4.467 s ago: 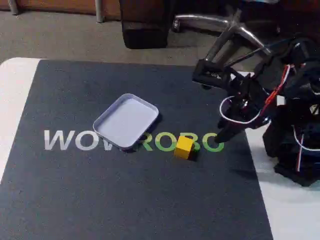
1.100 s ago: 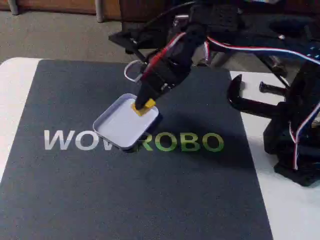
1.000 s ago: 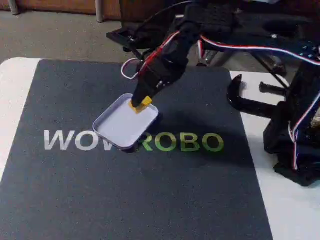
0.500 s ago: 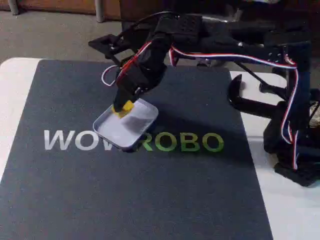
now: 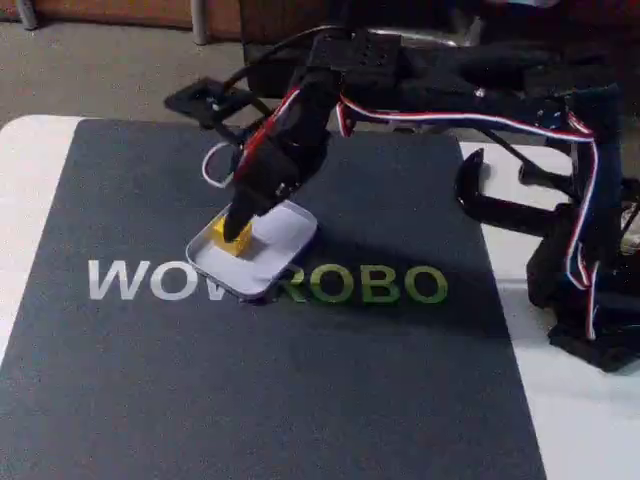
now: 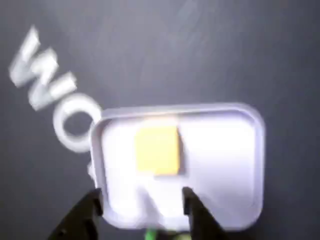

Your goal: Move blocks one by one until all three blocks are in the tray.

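Release step: the cube [image 6: 158, 150] lies in the tray [image 6: 250, 150], left of centre in the wrist view. The gripper [image 6: 142, 202] stands open and empty (fingers apart). Next, judged: lift clear, seek another block.

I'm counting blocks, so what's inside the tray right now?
One yellow block lies inside the tray, with the open gripper above it. In the fixed view the gripper covers part of the tray floor; the wrist view shows the block on it.

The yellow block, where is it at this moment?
The yellow block lies inside the tray, in its left part in the fixed view, just above the white letters WOW on the mat. In the wrist view it sits beyond the open gripper.
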`<state>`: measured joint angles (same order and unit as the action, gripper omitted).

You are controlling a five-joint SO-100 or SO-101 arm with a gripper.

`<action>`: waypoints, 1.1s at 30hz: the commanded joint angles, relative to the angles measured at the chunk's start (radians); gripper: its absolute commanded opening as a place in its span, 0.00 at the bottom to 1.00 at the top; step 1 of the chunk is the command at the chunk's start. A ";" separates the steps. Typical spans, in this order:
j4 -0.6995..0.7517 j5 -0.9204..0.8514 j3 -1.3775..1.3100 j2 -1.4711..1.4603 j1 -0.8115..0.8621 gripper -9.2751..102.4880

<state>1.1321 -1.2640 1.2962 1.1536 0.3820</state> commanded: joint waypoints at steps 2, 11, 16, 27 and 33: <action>0.057 -0.020 -0.046 0.121 -0.040 0.24; 0.227 -0.121 -0.008 0.285 -0.100 0.19; 0.241 -0.236 0.221 0.577 -0.164 0.09; 0.236 -0.508 1.009 1.413 -0.325 0.01; 0.242 -0.591 1.397 1.905 -0.393 0.01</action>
<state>1.3729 -1.8254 2.5495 2.8287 0.0123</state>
